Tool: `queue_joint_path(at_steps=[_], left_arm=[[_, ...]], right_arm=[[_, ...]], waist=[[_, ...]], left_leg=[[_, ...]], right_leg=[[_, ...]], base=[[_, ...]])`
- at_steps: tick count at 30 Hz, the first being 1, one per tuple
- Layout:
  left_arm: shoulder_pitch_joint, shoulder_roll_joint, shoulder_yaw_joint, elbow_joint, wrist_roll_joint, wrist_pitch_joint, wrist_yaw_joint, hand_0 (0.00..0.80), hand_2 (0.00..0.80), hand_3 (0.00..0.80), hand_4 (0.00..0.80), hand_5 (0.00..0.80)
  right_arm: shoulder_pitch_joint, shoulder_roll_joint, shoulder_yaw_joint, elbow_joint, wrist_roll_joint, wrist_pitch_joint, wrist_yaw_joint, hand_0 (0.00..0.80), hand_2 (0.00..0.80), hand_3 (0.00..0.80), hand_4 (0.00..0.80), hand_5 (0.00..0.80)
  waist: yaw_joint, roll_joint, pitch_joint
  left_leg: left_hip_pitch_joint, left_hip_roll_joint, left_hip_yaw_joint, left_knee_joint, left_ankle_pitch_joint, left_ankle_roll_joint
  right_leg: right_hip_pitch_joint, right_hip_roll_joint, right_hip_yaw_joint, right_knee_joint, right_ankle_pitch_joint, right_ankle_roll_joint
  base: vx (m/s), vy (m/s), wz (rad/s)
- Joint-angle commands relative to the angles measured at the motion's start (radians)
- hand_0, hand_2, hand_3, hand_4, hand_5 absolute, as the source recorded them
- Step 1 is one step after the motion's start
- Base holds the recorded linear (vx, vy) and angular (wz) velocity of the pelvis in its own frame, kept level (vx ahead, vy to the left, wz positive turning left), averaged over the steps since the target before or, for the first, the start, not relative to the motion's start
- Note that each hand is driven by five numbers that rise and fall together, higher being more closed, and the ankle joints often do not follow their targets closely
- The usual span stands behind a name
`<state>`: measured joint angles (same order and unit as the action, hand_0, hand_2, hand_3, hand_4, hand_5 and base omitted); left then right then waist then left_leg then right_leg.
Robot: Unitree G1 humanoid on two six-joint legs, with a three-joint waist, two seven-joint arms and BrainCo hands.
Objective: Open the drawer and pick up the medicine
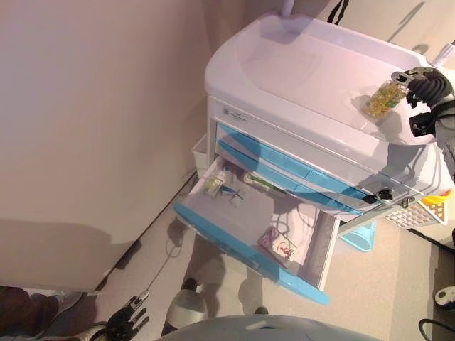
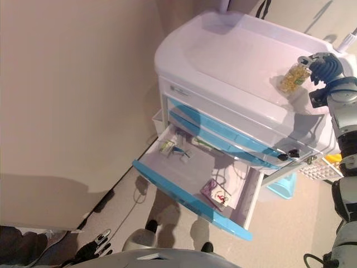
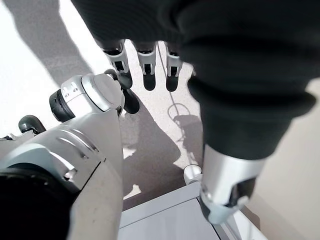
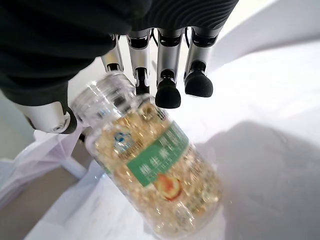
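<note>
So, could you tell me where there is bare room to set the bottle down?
The cart top is bare all across, left of the bottle that the right hand holds. In the open drawer, the middle floor is free between the small items at one end and the packet at the other.

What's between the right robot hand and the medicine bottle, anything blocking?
Nothing visible. The right robot hand is already at the medicine bottle, thumb and fingers around its cap end, on the cart top. The bottom drawer hangs open below.
</note>
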<state>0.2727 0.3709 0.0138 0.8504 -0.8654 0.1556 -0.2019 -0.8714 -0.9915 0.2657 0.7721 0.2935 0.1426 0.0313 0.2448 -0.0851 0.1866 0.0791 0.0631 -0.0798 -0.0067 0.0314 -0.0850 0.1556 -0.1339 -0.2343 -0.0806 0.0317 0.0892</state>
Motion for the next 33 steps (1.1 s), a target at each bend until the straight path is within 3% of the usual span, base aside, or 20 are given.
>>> queue_joint_path(at_steps=[1, 6, 7, 8, 9, 10, 16, 33], left_arm=[[0.008, 0.036, -0.057, 0.006, 0.012, -0.008, -0.02, 0.0, 0.0, 0.0, 0.0, 0.0], [0.013, 0.034, -0.059, 0.012, 0.013, -0.02, -0.034, 0.0, 0.0, 0.0, 0.0, 0.0], [0.013, 0.034, -0.058, 0.013, 0.013, -0.021, -0.035, 0.0, 0.0, 0.0, 0.0, 0.0], [0.014, 0.035, -0.058, 0.01, 0.013, -0.019, -0.035, 0.0, 0.0, 0.0, 0.0, 0.0], [0.014, 0.035, -0.058, 0.01, 0.013, -0.019, -0.035, 0.0, 0.0, 0.0, 0.0, 0.0], [0.017, 0.039, -0.056, 0.006, 0.013, -0.016, -0.038, 0.0, 0.0, 0.0, 0.0, 0.0], [0.025, 0.04, -0.057, 0.003, 0.014, -0.012, -0.039, 0.0, 0.0, 0.0, 0.0, 0.0], [0.032, 0.046, -0.058, -0.016, 0.008, 0.0, -0.033, 0.0, 0.0, 0.0, 0.0, 0.0]], right_arm=[[0.027, -0.013, 0.062, 0.056, -0.034, -0.004, 0.017, 0.8, 0.8, 0.8, 0.8, 0.8], [0.063, -0.002, 0.046, 0.076, -0.075, -0.018, 0.027, 0.8, 0.8, 0.8, 0.8, 0.8], [0.067, -0.003, 0.048, 0.077, -0.097, -0.016, 0.025, 0.58, 0.58, 0.58, 0.58, 0.58], [0.069, -0.006, 0.052, 0.079, -0.116, -0.023, 0.014, 0.176, 0.176, 0.176, 0.176, 0.176], [0.069, -0.006, 0.052, 0.079, -0.116, -0.023, 0.014, 0.176, 0.176, 0.176, 0.176, 0.176], [0.069, -0.019, 0.062, 0.069, -0.125, -0.021, 0.012, 0.0, 0.0, 0.0, 0.0, 0.0], [0.058, -0.042, 0.069, 0.039, -0.14, -0.04, -0.015, 0.0, 0.0, 0.0, 0.0, 0.0], [-0.002, -0.127, 0.092, -0.075, -0.189, 0.005, -0.177, 0.0, 0.0, 0.0, 0.0, 0.0]], waist=[[0.032, 0.019, -0.006], [0.032, 0.024, -0.003], [0.032, 0.024, -0.003], [0.033, 0.024, -0.002], [0.033, 0.024, -0.002], [0.031, 0.024, -0.003], [0.028, 0.02, -0.007], [0.015, 0.007, -0.018]], left_leg=[[-0.023, -0.022, -0.025, 0.023, -0.035, 0.052], [-0.022, -0.023, -0.025, 0.022, -0.033, 0.052], [-0.021, -0.024, -0.026, 0.021, -0.033, 0.052], [-0.021, -0.024, -0.027, 0.02, -0.032, 0.052], [-0.02, -0.024, -0.027, 0.02, -0.032, 0.052], [-0.018, -0.024, -0.026, 0.017, -0.03, 0.053], [-0.012, -0.024, -0.027, 0.012, -0.027, 0.054], [-0.009, -0.014, -0.013, 0.01, -0.025, 0.051]], right_leg=[[-0.029, -0.063, -0.031, 0.122, -0.02, 0.044], [-0.028, -0.062, -0.03, 0.122, -0.02, 0.044], [-0.029, -0.062, -0.03, 0.123, -0.02, 0.044], [-0.028, -0.062, -0.029, 0.123, -0.019, 0.045], [-0.028, -0.062, -0.029, 0.123, -0.019, 0.045], [-0.028, -0.061, -0.03, 0.123, -0.018, 0.045], [-0.025, -0.057, -0.028, 0.123, -0.018, 0.046], [-0.024, -0.052, -0.022, 0.115, -0.012, 0.049]], base=[[-0.006, -0.002, 0.05], [-0.002, 0.002, -0.02], [0.0, 0.0, 0.0], [0.0, 0.0, 0.0], [0.0, 0.0, 0.0], [0.0, 0.0, 0.0], [0.0, 0.0, 0.0], [0.0, 0.0, 0.0]])
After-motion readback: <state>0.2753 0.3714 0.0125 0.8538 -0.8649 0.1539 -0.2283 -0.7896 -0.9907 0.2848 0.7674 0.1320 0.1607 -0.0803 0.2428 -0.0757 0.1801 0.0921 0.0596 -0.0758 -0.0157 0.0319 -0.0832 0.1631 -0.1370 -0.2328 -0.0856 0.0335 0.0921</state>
